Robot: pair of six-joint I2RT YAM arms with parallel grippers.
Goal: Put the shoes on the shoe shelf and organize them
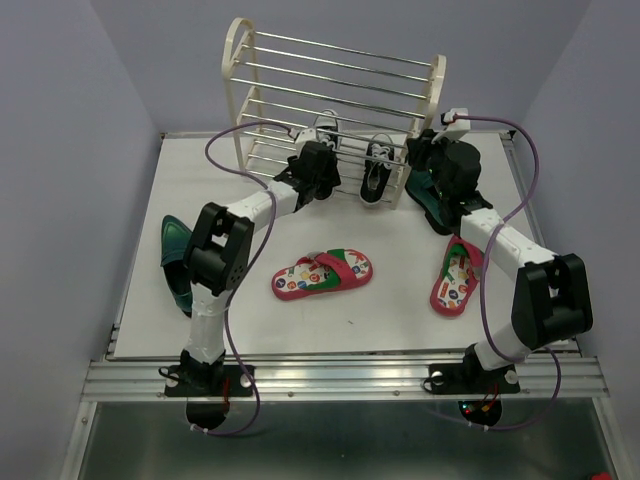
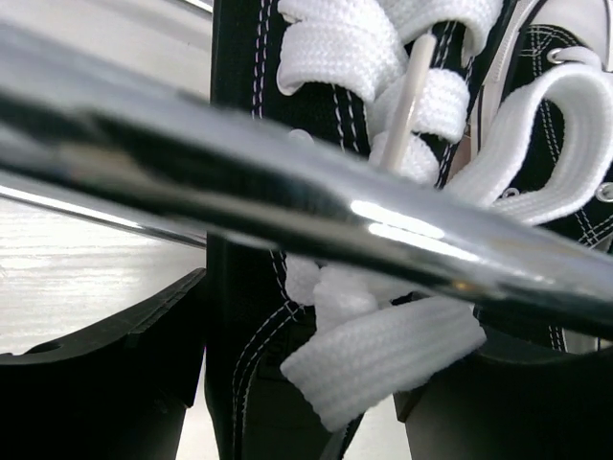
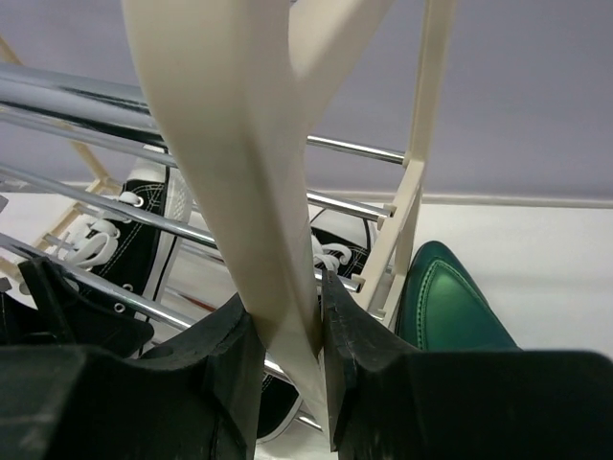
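At the back of the desk [image 1: 390, 310], the shoe shelf [image 1: 238, 90] has both arms at it. The right pincer [image 3: 321, 331] is clenched on the shelf's cream side panel [image 3: 239, 144]. This is most likely to brace the light rack so it neither slides nor tips while a shoe is pushed in.

The left pincer [image 2: 302, 412] grasps a black sneaker [image 2: 244, 316] by its sides, with the laces facing the wrist camera. A shiny rod [image 2: 287, 196] crosses just in front of the sneaker. It appears to be going onto a low tier, where its sole can bridge the rods. The second sneaker [image 1: 378, 165] rests on the rods just beside it, apparently on that tier too, so the pair would sit together.

Four shoes are not yet shelved:
- A green dress shoe [image 1: 174, 262] lies at the desk's left edge.
- Another green shoe [image 3: 450, 307] lies just beside the shelf's right foot.
- One flip-flop [image 1: 322, 273] lies mid-desk.
- Another flip-flop [image 1: 457, 277] lies near the right arm, well apart from its mate.
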